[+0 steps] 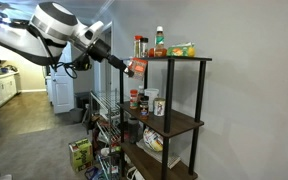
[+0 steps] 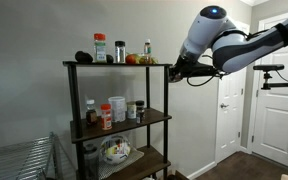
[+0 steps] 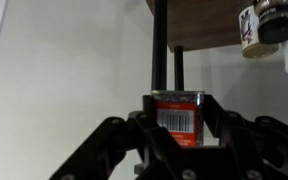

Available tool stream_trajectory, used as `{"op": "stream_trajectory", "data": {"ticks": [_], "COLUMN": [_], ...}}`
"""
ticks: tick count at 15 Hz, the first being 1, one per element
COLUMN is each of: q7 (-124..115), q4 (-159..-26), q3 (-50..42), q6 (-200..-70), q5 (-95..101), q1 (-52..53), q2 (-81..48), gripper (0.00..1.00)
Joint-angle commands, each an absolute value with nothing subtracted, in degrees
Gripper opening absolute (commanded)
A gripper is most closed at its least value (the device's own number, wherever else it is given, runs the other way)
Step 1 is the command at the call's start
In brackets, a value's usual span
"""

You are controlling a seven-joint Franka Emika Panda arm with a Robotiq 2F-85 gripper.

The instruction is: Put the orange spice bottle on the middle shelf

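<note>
My gripper [image 3: 176, 135] is shut on the orange spice bottle [image 3: 176, 118], whose barcode label faces the wrist camera. In an exterior view the bottle [image 1: 137, 68] hangs in the gripper [image 1: 132, 67] just off the rack's corner, a little below the top board. In an exterior view the gripper [image 2: 174, 70] is at the end of the top board, and the bottle is hidden by the fingers. The middle shelf [image 1: 176, 126] [image 2: 149, 119] is a dark wooden board below the gripper. It carries several jars and a white cup.
The top board holds a reddish-brown jar [image 1: 139, 46], a red-capped bottle [image 1: 160, 40] and a yellow-green packet [image 1: 182, 49]. The black rack posts [image 3: 159, 50] stand right behind the bottle. A bowl [image 2: 115, 151] sits on the lowest board. A wire rack [image 1: 104, 115] stands beside the shelf unit.
</note>
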State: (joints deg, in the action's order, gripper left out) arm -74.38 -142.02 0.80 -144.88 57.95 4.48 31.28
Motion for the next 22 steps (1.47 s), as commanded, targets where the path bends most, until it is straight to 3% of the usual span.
{"op": "stream_trajectory", "data": {"ticks": [1, 8, 22], "q7": [-65.25, -59.20, -81.53], "q4": [-144.09, -144.10, -130.92], "q3": [1.31, 5.45, 5.32], "q6": [-145.75, -151.33, -156.02], "q5": [49.93, 42.86, 70.35], "q1": [5.01, 2.59, -4.23], "q2": [30.31, 21.51, 1.16], "gripper": [0.27, 0.27, 0.27]}}
